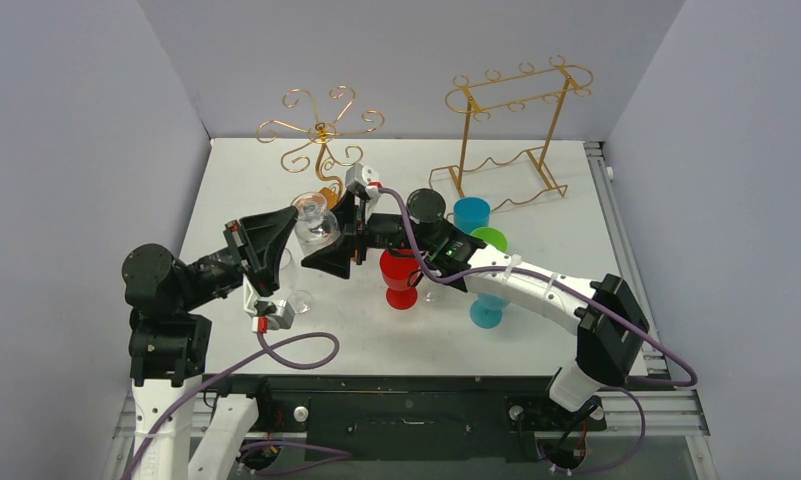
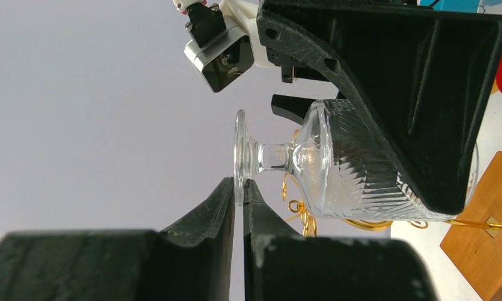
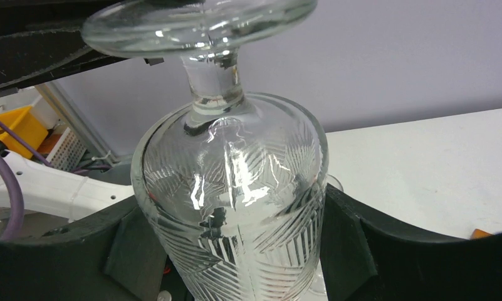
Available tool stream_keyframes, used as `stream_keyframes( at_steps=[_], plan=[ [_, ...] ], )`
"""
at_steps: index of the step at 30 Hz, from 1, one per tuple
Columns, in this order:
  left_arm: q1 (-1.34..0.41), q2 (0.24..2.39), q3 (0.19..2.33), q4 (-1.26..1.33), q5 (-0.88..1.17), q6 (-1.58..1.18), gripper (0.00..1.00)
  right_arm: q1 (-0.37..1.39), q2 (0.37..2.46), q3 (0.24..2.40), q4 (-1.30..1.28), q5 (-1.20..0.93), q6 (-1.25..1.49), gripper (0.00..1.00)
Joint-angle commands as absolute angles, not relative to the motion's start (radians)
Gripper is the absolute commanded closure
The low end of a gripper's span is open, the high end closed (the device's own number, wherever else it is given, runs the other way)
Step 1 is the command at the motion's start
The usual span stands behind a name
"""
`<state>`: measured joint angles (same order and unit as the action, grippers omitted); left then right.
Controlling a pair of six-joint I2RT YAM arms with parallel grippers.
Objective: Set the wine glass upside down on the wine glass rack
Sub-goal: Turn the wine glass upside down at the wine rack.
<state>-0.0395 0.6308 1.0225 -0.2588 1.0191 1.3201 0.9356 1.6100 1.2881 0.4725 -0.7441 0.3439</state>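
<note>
glass gripped by both arms, off the rack

i've got the wine glass [image 1: 314,222] up in the air btwn the two arms, above the worktop [image 1: 566,240] and just in front of the wine glass rack [image 1: 321,128]. it's not hung on the rack, and i can't see it touching the wire.

right fingers [image 3: 386,244] are clenched on the bowl, one each side, w/ the ribbed glass pressed against both. in the r. wrist view the foot is at the top and the bowl below it.

left fingers [image 2: 210,213] are almost together, w/ the rim of the foot pinched in the thin slot btwn the tips. to that cam the glass lies sideways: stem level, bowl partly covered by one black finger of the right arm. so both sets grasp the same glass, left at the foot, right at the bowl.

rack: gold spiral arms on a wavy stem, back left of the worktop. its brown wooden base [image 2: 486,219] sits flat, and some of the wire shows behind the bowl in the l. wrist view.

other stuff: taller gold frame rack [image 1: 511,130] at back right. red goblet [image 1: 401,275] is under the right arm. blue cup [image 1: 471,213] and green cup [image 1: 491,238] are close together beside it. a blue goblet [image 1: 488,310] is partly hidden by the right forearm.
</note>
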Motion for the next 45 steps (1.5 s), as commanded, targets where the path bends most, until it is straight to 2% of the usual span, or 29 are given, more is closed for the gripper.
stream_keyframes(
  at_steps=[1, 4, 5, 9, 11, 14, 20, 27, 30, 37, 45],
  plan=[
    [-0.038, 0.637, 1.049, -0.183, 0.999, 1.333, 0.97, 0.924, 1.55, 1.255, 0.558, -0.664, 0.293, 0.65],
    [-0.038, 0.641, 1.047, -0.195, 0.99, 1.328, 0.75, 0.916, 1.555, 1.256, 0.547, -0.614, 0.271, 0.83],
    [-0.038, 0.642, 1.048, -0.199, 0.985, 1.326, 0.64, 0.913, 1.556, 1.256, 0.547, -0.598, 0.264, 0.87],
    [-0.038, 0.646, 1.046, -0.215, 0.96, 1.309, 0.22, 0.899, 1.577, 1.261, 0.53, -0.528, 0.231, 0.94],
    [-0.038, 0.654, 1.053, -0.239, 0.934, 1.3, 0.11, 0.885, 1.598, 1.27, 0.531, -0.505, 0.231, 0.96],
    [-0.038, 0.68, 1.083, -0.263, 0.859, 1.209, 0.03, 0.877, 1.627, 1.292, 0.528, -0.473, 0.219, 0.96],
    [-0.032, 0.84, 1.276, -0.339, 0.577, 0.823, 0.04, 0.876, 1.699, 1.368, 0.478, -0.406, 0.171, 0.96],
    [-0.006, 0.949, 1.307, -0.285, 0.385, 0.515, 0.0, 0.875, 1.766, 1.421, 0.526, -0.348, 0.198, 0.97],
    [0.039, 1.004, 1.329, -0.271, 0.315, 0.406, 0.12, 0.876, 1.79, 1.441, 0.549, -0.338, 0.213, 0.97],
    [0.181, 1.161, 1.441, -0.26, 0.371, 0.223, 0.24, 0.874, 1.814, 1.468, 0.56, -0.324, 0.222, 0.98],
    [0.186, 1.302, 1.522, -0.267, 0.432, 0.191, 0.26, 0.862, 1.851, 1.504, 0.575, -0.296, 0.248, 0.99]
  ],
)
